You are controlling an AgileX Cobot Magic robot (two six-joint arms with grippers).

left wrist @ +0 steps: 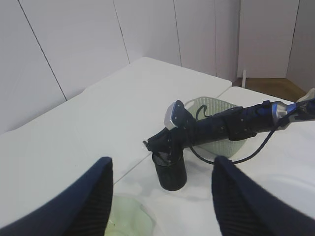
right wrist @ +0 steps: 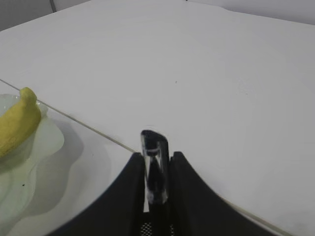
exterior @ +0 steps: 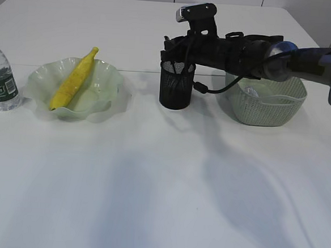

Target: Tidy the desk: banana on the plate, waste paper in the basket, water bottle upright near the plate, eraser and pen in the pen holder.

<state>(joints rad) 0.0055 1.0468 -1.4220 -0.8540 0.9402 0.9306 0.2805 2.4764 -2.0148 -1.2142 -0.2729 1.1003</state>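
Now pen [right wrist: 155,167] upright between right pincer [right wrist: 156,169] fingers.

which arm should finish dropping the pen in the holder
Right: its pincer already has the pen between its fingers, directly over the pen holder. The left pincer is empty, away from the holder.

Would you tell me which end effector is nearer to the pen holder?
Right. The right end effector sits directly above the pen holder, pen between its fingers; the left end effector hangs back, well away.
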